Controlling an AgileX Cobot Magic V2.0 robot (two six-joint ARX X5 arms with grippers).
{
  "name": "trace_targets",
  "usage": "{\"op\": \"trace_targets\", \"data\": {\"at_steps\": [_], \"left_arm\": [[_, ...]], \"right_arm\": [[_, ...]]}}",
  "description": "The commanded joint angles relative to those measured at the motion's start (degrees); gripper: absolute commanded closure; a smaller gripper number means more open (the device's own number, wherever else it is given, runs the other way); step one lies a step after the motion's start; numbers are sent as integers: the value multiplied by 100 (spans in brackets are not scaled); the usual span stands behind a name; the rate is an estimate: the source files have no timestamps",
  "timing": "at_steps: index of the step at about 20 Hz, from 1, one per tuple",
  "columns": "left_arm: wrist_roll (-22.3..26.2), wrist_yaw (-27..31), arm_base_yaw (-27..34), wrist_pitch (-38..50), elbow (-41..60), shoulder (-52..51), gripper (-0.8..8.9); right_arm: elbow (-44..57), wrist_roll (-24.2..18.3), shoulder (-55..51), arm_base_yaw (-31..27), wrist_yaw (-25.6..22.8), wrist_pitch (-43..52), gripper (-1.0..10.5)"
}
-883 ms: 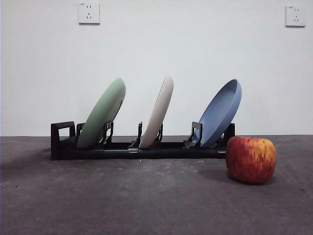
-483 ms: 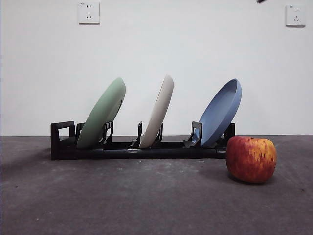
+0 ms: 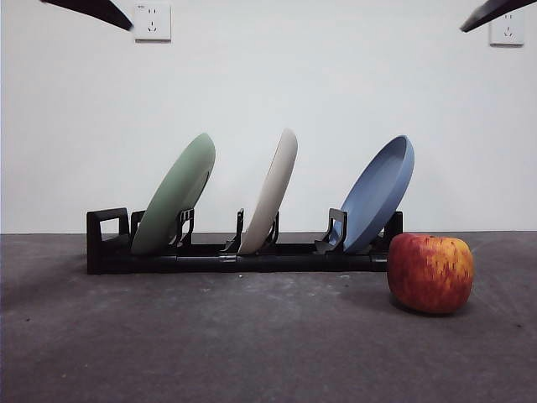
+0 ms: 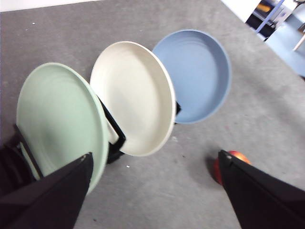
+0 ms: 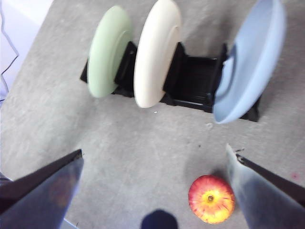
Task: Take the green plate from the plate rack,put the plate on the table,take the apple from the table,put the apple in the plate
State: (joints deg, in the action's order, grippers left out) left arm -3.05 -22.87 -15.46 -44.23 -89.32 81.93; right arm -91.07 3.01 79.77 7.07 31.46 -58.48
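The green plate [image 3: 172, 197] leans in the left slot of the black plate rack [image 3: 226, 257] on the grey table [image 3: 252, 344]. The red apple [image 3: 430, 273] sits on the table at the rack's right end, in front of it. My left gripper [image 4: 155, 156] is open and empty, high above the table, with the green plate [image 4: 59, 119] nearest to it. My right gripper [image 5: 153, 151] is open and empty, high above the apple [image 5: 211, 199] and the rack [image 5: 190, 81]. Only black arm tips show at the front view's top left [image 3: 92, 10] and top right [image 3: 491, 13].
A cream-white plate [image 3: 270, 193] stands in the middle slot and a blue plate [image 3: 377, 195] in the right slot. A white wall with two sockets stands behind the rack. Bare table lies in front of the rack, left of the apple.
Black arm tips have come into the front view at both top corners; the top-right one has grown. The plates, rack and apple have not moved.
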Motion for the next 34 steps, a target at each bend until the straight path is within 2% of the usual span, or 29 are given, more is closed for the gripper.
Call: {"op": "trace_targets", "data": {"at_steps": [1,4,7,16,21,22,28,34], "left_arm": [[-31,369,-166,-267,-656,640,375],[133,975,-264,-693,-1644,1510,375],[164,1091,-264,-763,-2223,2157,376],[-4,1231,-260,-479,-2315,3246,376],[-81,1392,-258,-280,-2317,3357,379],[-81,1392,-258,-284,-2321,3357,405],[-74,1390,-258,-363,-2321,3357,806],[-79,1316,-260,-393,-2323,3355,822]], "right_arm": [[-28,-17,22,33,2,33,447],[-31,-4,22,122,2,4,447],[-31,-2,22,122,0,17,447],[-28,-2,22,122,0,17,447],[-28,-7,22,122,-74,20,447],[-31,-4,22,122,-105,22,447],[-31,-2,22,122,-109,63,447],[-31,-2,22,122,-109,61,447]]}}
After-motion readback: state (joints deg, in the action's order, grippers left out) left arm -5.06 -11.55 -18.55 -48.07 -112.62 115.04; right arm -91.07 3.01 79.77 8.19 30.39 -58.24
